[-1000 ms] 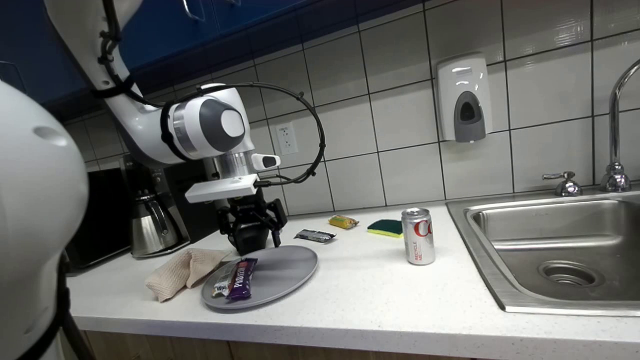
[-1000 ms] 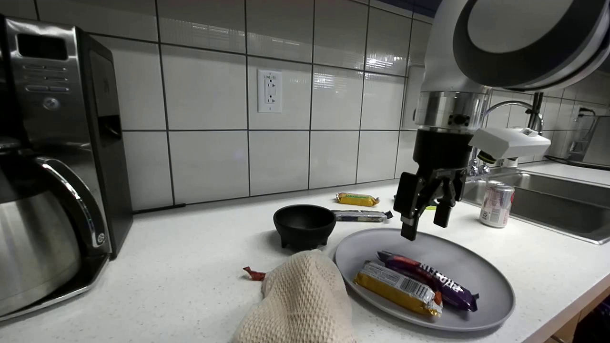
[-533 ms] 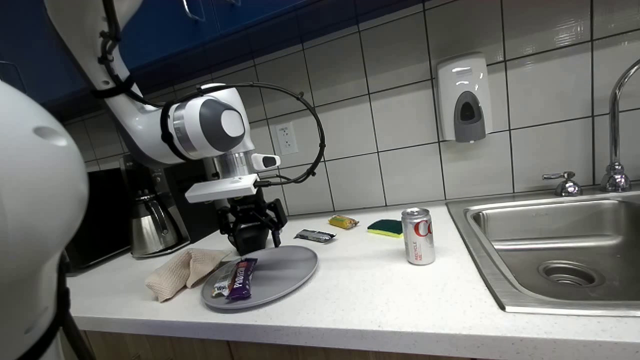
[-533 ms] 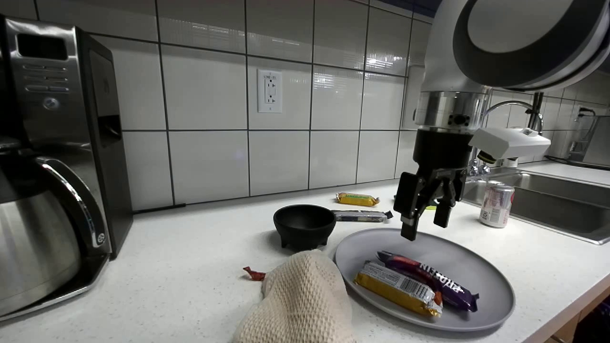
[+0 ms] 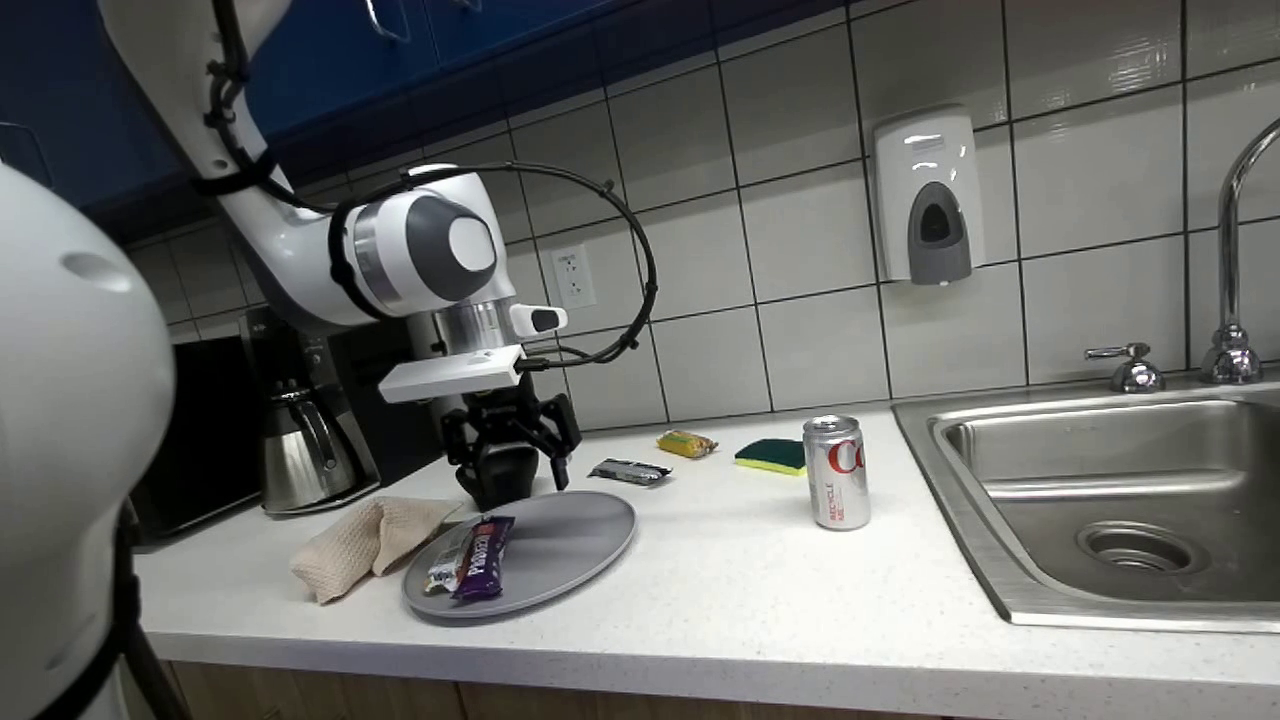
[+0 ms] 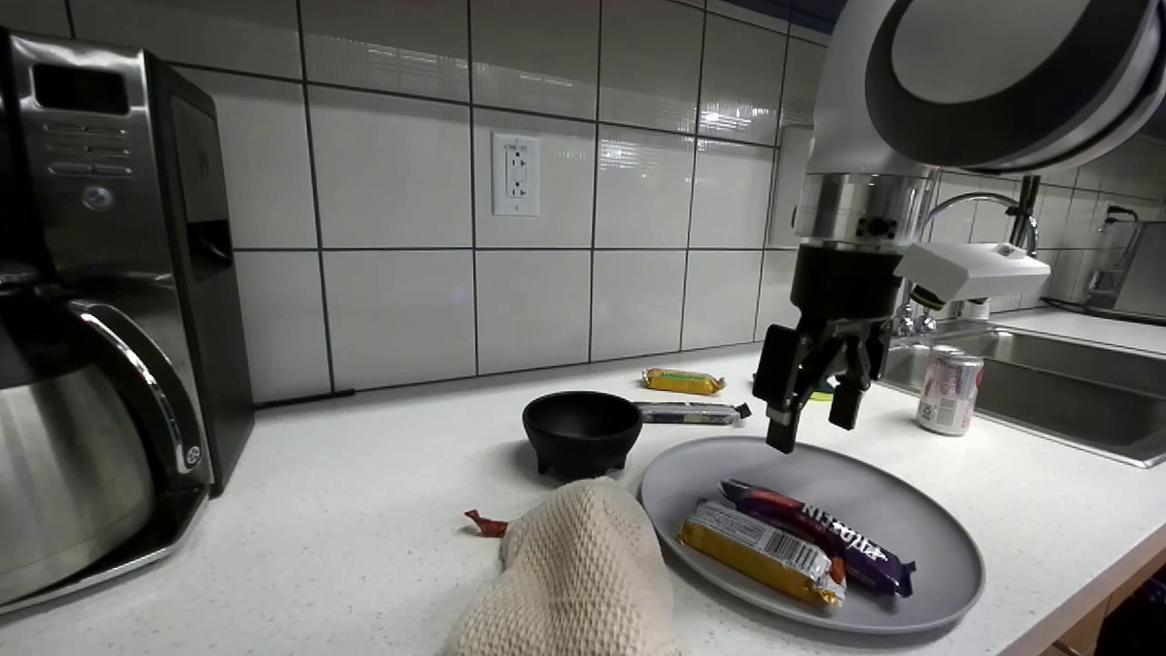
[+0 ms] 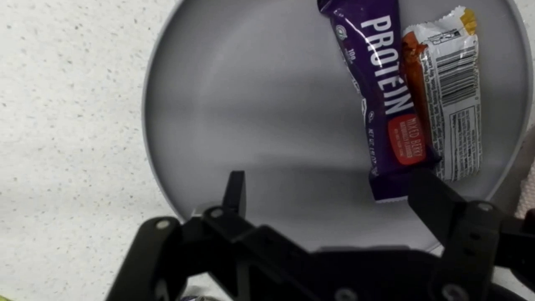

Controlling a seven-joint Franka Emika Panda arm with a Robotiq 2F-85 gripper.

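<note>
I've got my gripper (image 6: pixel 813 428) near the grey plate (image 7: pixel 250 104), jaws parted and holding nothing, so the purple protein bar (image 7: pixel 382 92) and barcoded bar (image 7: pixel 453 108) beside it lie ungripped on that plate.

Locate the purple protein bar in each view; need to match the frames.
In an exterior view: purple protein bar, lower half, left of centre.
In an exterior view: purple protein bar, lower half, right of centre.
In the wrist view: purple protein bar, right of centre, running down from the top edge.
Shared landmark: the gray plate under it, in all three.
</note>
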